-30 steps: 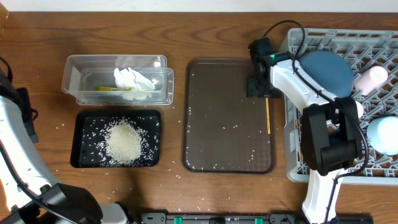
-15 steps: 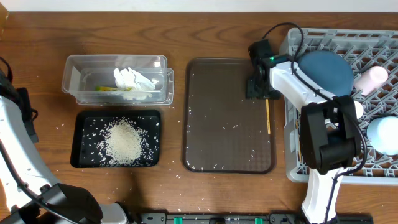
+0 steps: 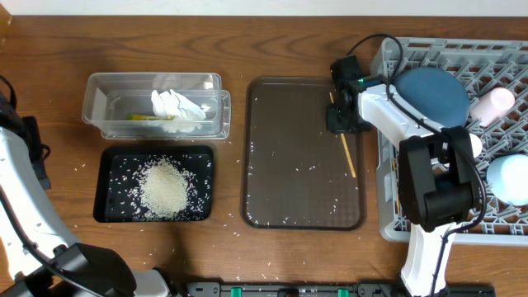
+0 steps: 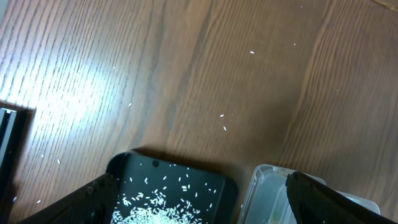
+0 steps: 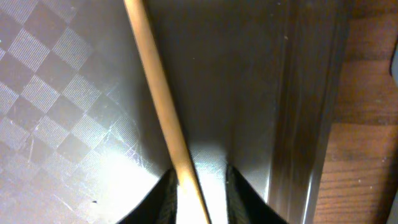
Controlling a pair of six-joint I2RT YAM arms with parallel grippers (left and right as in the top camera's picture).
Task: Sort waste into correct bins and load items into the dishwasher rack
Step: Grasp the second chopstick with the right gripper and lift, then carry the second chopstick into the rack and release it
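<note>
A thin wooden chopstick lies tilted on the brown serving tray, near its right rim. My right gripper has closed in on the upper end of the chopstick. In the right wrist view, the stick rests against the left finger of the right gripper, with a sliver of gap at the right finger. The grey rack holds the blue dish, pink cup and light-blue bowl. My left gripper hangs open to the left of the black tray and the clear tub.
The clear tub holds the white napkin and a yellow-green wrapper. The black tray holds a heap of rice. Stray grains dot the brown tray and the wooden table. The left arm stands at the left edge.
My right gripper has narrowed around the chopstick, which has swung from straight along the tray's rim to a tilt, its upper end now further left. The left arm has not moved.
</note>
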